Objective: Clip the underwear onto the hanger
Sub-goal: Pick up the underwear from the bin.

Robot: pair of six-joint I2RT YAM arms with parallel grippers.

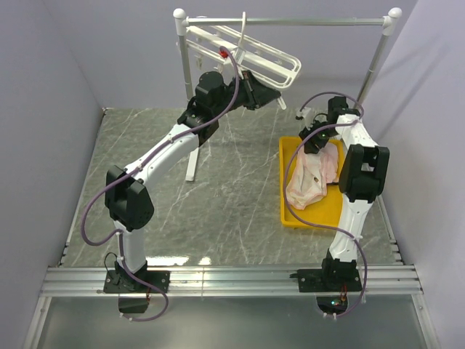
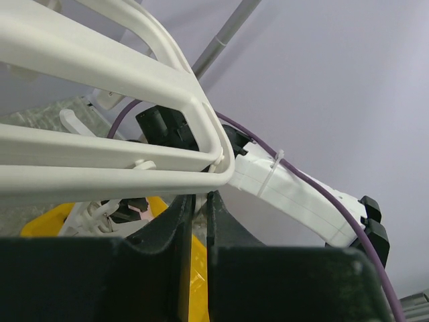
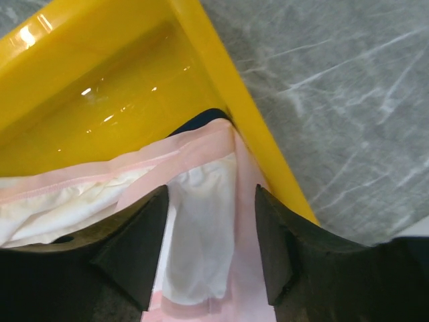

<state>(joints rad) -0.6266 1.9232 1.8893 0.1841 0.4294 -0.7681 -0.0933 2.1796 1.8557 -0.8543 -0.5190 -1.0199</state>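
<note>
The white hanger (image 1: 247,54) hangs tilted from the rail at the back. My left gripper (image 1: 272,98) is raised to its lower right end. In the left wrist view the jaws (image 2: 199,198) stand nearly together, pinching a thin white part just under the hanger's corner (image 2: 214,157). Pale pink underwear (image 1: 309,178) lies heaped in a yellow tray (image 1: 290,218). My right gripper (image 1: 314,138) hovers over the heap's far end. In the right wrist view it (image 3: 211,201) is open, its fingers either side of pink and white fabric (image 3: 201,228), with dark navy trim (image 3: 204,117) beyond.
A tall grey rail stand with white ball ends (image 1: 290,22) spans the back, one leg (image 1: 192,163) on the marble table (image 1: 218,211). The tray's yellow wall (image 3: 221,74) runs close to the right fingers. Purple walls close in both sides.
</note>
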